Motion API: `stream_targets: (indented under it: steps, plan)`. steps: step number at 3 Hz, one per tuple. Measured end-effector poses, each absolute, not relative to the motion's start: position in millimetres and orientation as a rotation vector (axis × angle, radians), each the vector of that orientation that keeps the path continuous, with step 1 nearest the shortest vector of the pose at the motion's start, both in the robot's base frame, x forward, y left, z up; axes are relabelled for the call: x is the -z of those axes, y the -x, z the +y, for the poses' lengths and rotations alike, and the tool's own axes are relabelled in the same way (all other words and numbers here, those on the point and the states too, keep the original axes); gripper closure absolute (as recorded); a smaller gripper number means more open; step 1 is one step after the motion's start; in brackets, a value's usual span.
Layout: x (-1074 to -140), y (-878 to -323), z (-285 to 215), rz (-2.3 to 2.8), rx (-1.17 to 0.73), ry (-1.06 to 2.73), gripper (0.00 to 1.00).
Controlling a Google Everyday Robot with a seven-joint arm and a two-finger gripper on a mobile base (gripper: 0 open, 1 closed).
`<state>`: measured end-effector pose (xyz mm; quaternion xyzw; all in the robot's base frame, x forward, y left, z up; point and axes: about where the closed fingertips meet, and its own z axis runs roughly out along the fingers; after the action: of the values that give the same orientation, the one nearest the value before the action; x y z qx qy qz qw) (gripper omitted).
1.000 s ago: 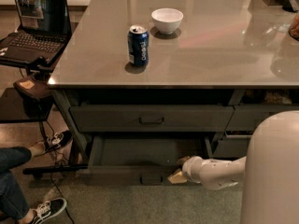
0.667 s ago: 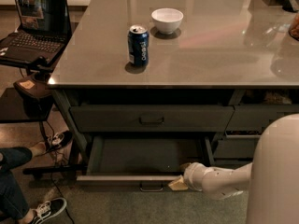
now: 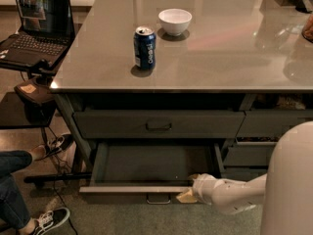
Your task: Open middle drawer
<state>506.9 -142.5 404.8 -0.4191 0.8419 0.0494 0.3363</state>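
The middle drawer [image 3: 156, 163] is pulled out under the table, and its plain flat grey inside shows. Its front [image 3: 122, 190] is seen from above as a thin pale edge, with the small dark pull handle [image 3: 158, 199] at its centre. My gripper [image 3: 188, 195] is at the right part of that front edge, just right of the handle, on the end of my white arm [image 3: 230, 196], which reaches in from the right. The top drawer [image 3: 159, 124] above is closed. Whether a lower drawer lies beneath is hidden.
A blue soda can [image 3: 145, 47] and a white bowl [image 3: 175, 21] stand on the grey tabletop [image 3: 230, 53]. A laptop [image 3: 36, 26] sits on a stand at the left. A person's leg and shoes [image 3: 29, 214] are at the lower left. My white body [image 3: 291, 185] fills the lower right.
The middle drawer has slid further out toward the camera. My gripper has moved with its front edge, staying near the handle.
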Motion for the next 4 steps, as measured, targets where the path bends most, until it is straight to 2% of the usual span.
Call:
stream_targets:
  steps: [1, 3, 4]
  plan:
    - [-404.0, -481.8, -127.0, 2.153, -0.096, 1.172, 1.00]
    - [-405.5, -476.6, -128.1, 2.152, -0.094, 1.178, 1.00]
    - [-401.8, -452.4, -129.3, 2.144, -0.087, 1.155, 1.00]
